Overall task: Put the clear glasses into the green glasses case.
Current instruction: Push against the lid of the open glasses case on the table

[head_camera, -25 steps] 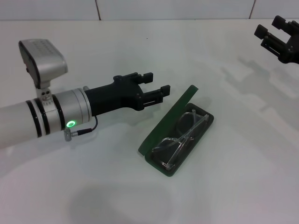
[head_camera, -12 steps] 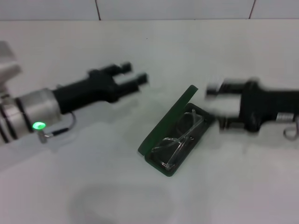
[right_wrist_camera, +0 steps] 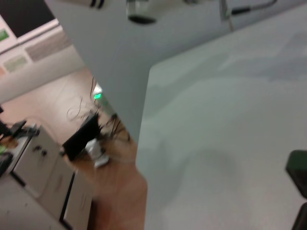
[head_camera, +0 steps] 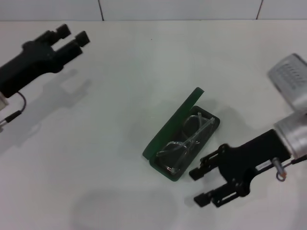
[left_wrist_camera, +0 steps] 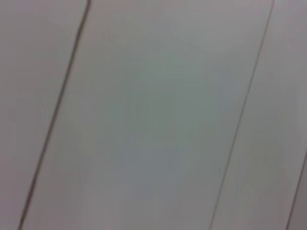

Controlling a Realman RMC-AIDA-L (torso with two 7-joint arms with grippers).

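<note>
- White tabletop (head_camera: pixel 120 120) fills the head view, with a tiled wall along the far edge; the left wrist view shows only pale tiles.
- Dark green hard clamshell glasses case (head_camera: pixel 169 125) sits near table centre, lid propped up on its 10 o'clock side, black interior exposed.
- Fully transparent glasses with colourless plastic frame (head_camera: pixel 186 140) already lie inside the case's lower half, frame running along the tray.
- Right gripper (head_camera: pixel 208 186) is at 5 o'clock of the case, just beside its near corner, black fingers spread wide and holding nothing.
- Left gripper (head_camera: pixel 72 34) is well apart at 10 o'clock, raised near the far-left table edge; its fingers are parted.
- Judgement: placement looks essentially done; what remains, if anything, is seating the glasses and possibly closing the lid.
- To do it well: approach the lid from its outer face, push gently toward 4 o'clock, and check that no clear arm pokes over the rim first, or the lid may pinch the frame or skid the case.
</note>
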